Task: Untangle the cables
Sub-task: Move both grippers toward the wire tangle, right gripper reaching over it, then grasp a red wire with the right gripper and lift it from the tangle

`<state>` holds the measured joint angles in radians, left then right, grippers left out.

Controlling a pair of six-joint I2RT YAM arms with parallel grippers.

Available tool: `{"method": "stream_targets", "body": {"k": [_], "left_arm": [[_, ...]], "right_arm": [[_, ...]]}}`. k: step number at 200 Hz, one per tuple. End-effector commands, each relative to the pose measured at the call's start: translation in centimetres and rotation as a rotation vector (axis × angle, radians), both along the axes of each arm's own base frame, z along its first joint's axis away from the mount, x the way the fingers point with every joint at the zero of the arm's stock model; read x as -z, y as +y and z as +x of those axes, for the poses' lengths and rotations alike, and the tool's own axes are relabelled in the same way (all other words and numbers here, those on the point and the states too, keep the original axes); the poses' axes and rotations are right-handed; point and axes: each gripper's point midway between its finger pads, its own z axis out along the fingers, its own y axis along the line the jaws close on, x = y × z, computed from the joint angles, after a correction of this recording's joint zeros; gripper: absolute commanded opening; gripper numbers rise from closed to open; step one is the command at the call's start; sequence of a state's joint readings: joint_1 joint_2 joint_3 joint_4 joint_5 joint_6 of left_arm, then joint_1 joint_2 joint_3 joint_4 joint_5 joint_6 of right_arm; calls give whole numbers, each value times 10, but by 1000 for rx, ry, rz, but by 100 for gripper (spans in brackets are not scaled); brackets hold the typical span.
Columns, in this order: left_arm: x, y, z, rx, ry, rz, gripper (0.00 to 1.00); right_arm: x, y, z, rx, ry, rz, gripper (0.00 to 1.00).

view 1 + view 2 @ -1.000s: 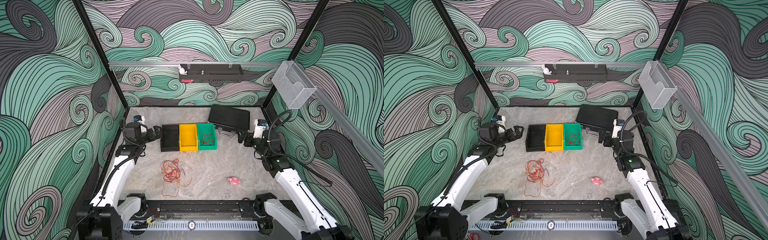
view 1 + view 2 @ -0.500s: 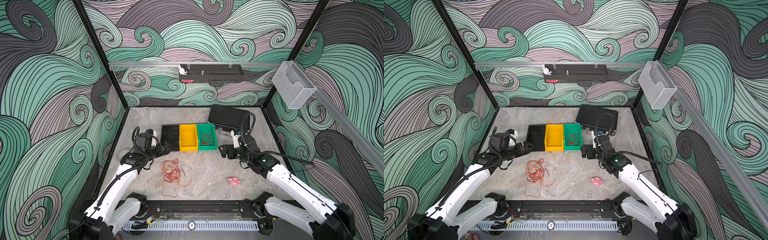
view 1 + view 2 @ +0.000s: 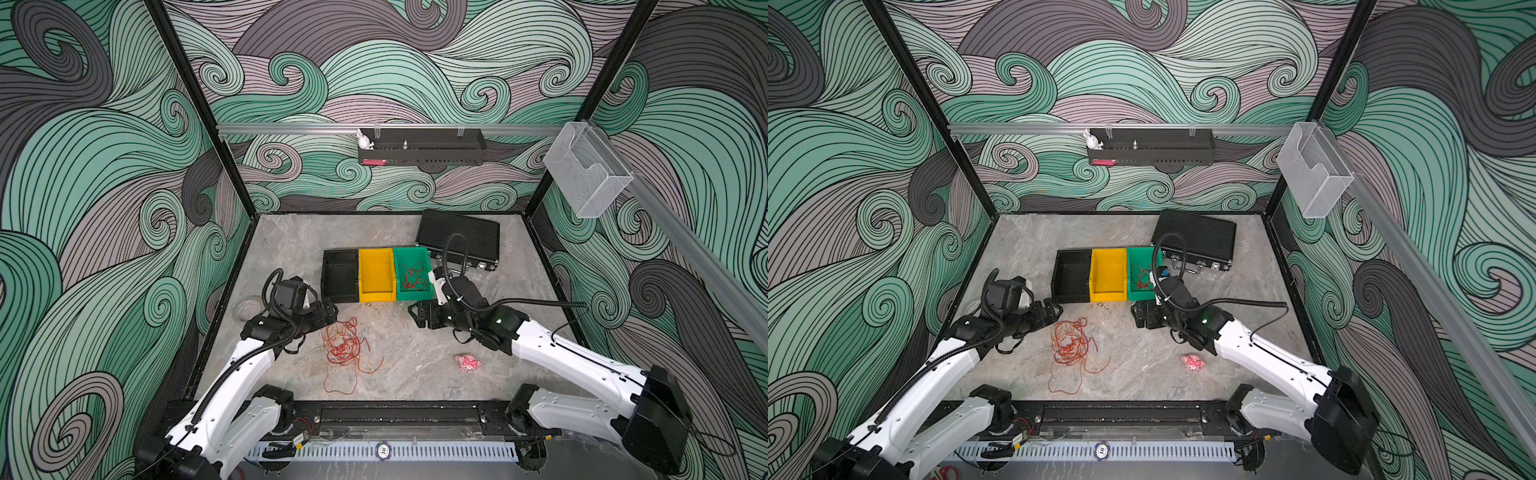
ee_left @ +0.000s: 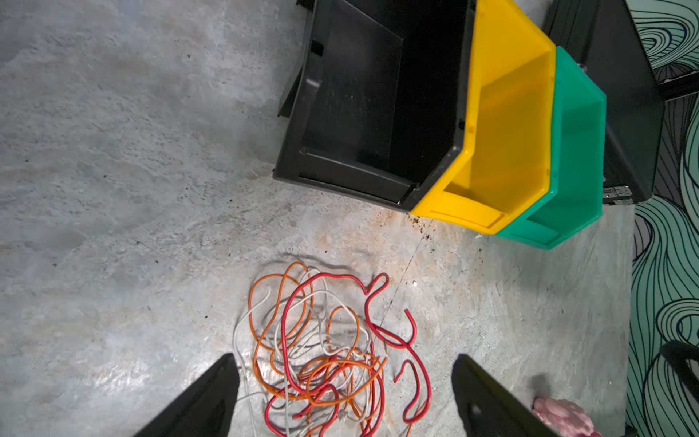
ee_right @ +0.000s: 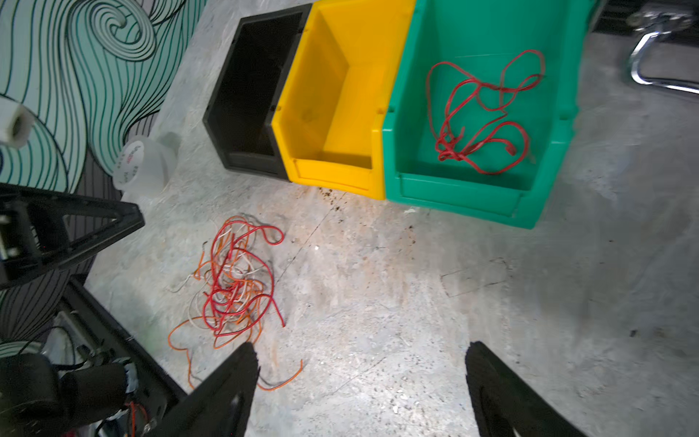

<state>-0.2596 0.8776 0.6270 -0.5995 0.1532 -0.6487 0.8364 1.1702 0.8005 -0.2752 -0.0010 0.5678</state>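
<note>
Swirling teal, grey and mauve wallpaper is wrapping the booth, and a grey marbled worktop is filling its floor in both top views. A loose tangle of thin red, orange and white cables is lying left of centre in the lower half of the frame. One orange loop is trailing toward the front rail and a white strand is straying out to the left.

The left fingers are hovering just beside the tangle's upper left edge. In the left wrist view they are standing wide apart and gripping nothing, with the tangle showing on the worktop between the two tips. The right fingers are pointing in from the centre of the frame, spread just as wide and holding nothing. A stretch of worktop is separating them from the tangle.

Just behind the tangle, three open plastic bins are standing side by side and touching: a black bin, a yellow bin and a green bin. A single red cable is lying coiled inside the green bin. The right wrist is covering that bin's lower right corner in a top view. The arm's black corrugated hose is arching across a ribbed black case with metal latches behind it.

A small pink plush toy is sitting right of centre, near the right forearm and well apart from the tangle. A translucent plastic tub is standing at the worktop's left edge, half hidden by the left arm in the top views.

On the back wall, a black perforated shelf is hanging from a rail with a white rabbit figure at its left end.
</note>
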Motion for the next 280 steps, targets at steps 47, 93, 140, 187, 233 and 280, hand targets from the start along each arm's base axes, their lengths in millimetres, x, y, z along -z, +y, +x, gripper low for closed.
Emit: {"method": "stream_targets", "body": {"k": [47, 93, 140, 187, 233, 280], "left_arm": [[23, 2, -20, -41, 98, -18, 85], [30, -3, -19, -29, 115, -39, 78], [28, -7, -18, -17, 105, -64, 73], [35, -5, -19, -23, 126, -47, 73], [35, -3, -16, -48, 125, -42, 73], [34, 1, -15, -63, 106, -29, 73]], "right_arm": [[-11, 93, -16, -130, 61, 165, 78], [6, 140, -24, -193, 98, 168, 73], [41, 171, -33, -247, 173, 122, 64], [78, 177, -37, -251, 216, 41, 53], [104, 180, -39, -251, 249, -28, 49], [123, 178, -39, -244, 247, -100, 45]]}}
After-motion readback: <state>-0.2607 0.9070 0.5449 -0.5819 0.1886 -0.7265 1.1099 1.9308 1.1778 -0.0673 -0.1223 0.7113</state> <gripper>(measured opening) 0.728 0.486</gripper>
